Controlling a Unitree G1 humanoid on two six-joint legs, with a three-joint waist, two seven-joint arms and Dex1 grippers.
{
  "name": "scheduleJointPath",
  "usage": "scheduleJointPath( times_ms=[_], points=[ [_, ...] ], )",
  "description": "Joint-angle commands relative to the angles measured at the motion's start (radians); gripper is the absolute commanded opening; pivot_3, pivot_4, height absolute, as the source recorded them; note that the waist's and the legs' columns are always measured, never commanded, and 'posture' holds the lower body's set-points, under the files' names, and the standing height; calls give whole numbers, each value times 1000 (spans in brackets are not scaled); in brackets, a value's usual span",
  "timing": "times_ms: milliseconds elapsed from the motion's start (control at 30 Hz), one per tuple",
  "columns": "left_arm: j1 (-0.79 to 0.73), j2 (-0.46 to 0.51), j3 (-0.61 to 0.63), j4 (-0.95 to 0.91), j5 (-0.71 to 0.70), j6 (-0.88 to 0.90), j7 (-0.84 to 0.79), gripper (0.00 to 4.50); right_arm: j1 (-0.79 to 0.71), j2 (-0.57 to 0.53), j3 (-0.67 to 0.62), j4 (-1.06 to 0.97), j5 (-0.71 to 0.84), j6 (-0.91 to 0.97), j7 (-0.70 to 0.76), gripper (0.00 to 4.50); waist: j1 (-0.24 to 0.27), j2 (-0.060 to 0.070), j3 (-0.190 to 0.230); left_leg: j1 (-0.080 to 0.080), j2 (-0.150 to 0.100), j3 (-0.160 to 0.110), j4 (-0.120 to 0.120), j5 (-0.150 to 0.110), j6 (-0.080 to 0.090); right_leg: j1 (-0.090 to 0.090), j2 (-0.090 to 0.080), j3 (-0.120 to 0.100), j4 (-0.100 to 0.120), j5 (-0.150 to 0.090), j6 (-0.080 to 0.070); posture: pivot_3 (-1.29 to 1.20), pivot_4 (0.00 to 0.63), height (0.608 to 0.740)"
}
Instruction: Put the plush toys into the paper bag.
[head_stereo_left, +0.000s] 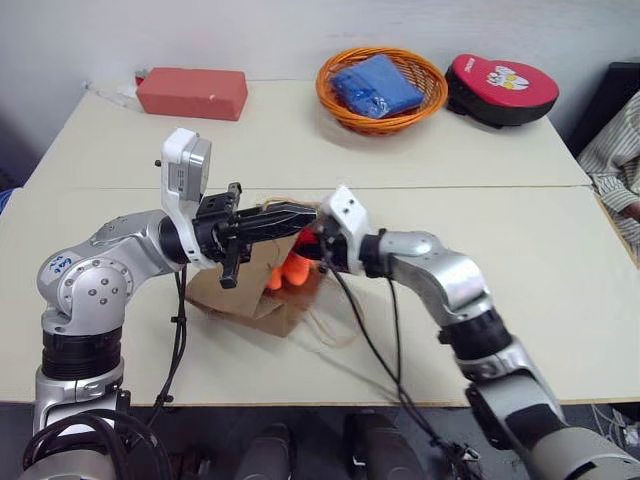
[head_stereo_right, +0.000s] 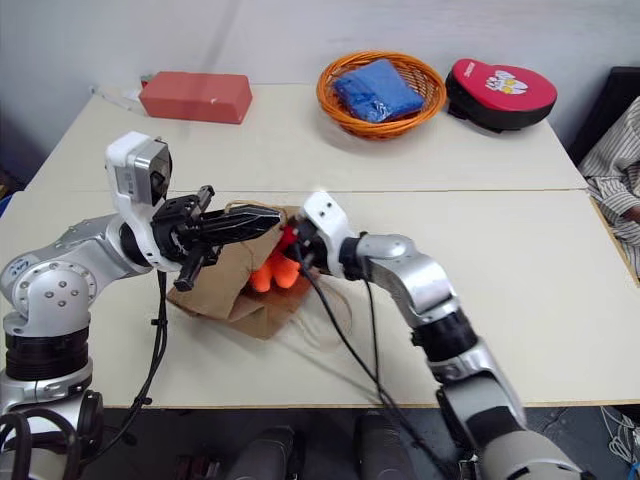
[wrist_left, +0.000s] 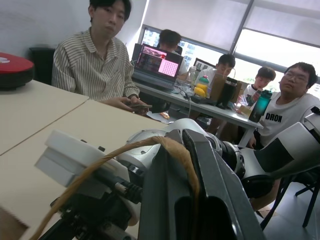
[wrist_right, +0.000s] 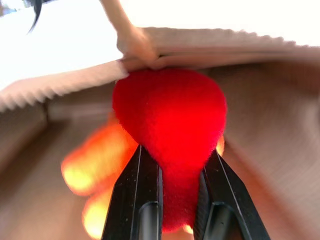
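Black cables (head_stereo_left: 372, 345) hang from the robot's arms over the near edge of the pale table (head_stereo_left: 520, 300), where a brown paper bag (head_stereo_left: 232, 293) lies on its side with its mouth turned toward the right arm. Its thin beige string handle (wrist_left: 125, 152) runs over one finger of the left gripper (head_stereo_left: 300, 215), whose jaws are closed tight on the loop, lifting the bag's upper edge and holding the mouth open. At that mouth the right gripper (wrist_right: 177, 165) pinches the red plush toy (wrist_right: 170, 125) between its two black fingers (wrist_right: 135, 200), jaws narrow around the toy's lower part, the rounded red body pressed up against the bag's serrated top edge. Behind it, inside the bag, sits the orange plush toy (head_stereo_left: 288, 272), seen from the head cameras as a bright orange patch in the opening, just below the two grippers. A second loop of string (head_stereo_left: 335, 330) trails on the table beside the bag. At the table's far side stand a red rectangular box (head_stereo_left: 192, 92), an orange wicker basket (head_stereo_left: 335, 100) holding a folded blue cloth (head_stereo_left: 376, 85), and a red padded disc (head_stereo_left: 500, 88) with a white cartoon. A person in a striped shirt (wrist_left: 92, 62) sits at the table's right end, with others seated at desks beyond.
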Motion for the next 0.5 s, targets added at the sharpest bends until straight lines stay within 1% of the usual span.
scheduleJointPath(
  times_ms=[33,100,167,233,267,400,500],
  points=[
    [-1,-4,19,-20,-15,-12,-9,0,-25,30,9,14,10,33,13,293,-2,0,0,0,0,0,0,0,0,0,0,0,0,0,0,0,150,740],
    [-1,-6,17,-18,-10,-17,-9,0,-25,29,52,25,-36,-22,27,293,-1,0,0,0,0,0,0,0,0,0,0,0,0,0,0,0,150,740],
    [0,-7,21,-16,-9,-22,-9,0,-15,55,55,26,-49,-127,46,293,-1,0,0,0,-1,0,0,0,0,0,-1,0,0,0,0,0,150,740],
    [3,-7,23,-13,-6,-28,-10,0,8,66,73,5,-36,-269,148,293,-3,0,0,0,-1,0,0,0,0,0,-1,0,0,0,0,0,150,740],
    [5,-8,23,-13,-5,-29,-9,0,17,67,71,2,-27,-277,168,293,-6,0,0,0,-1,0,0,0,0,0,0,0,-1,0,0,0,150,740],
    [12,-10,31,-14,-4,-38,-3,0,59,-10,116,20,-43,-393,356,293,-12,0,0,0,-1,-1,0,0,0,1,0,0,0,0,0,0,150,740],
    [20,-9,37,-17,-3,-45,0,0,85,-47,128,31,-26,-423,462,293,-12,0,0,0,-1,-1,0,0,0,2,-1,0,-2,0,0,0,150,740]
  ],
)
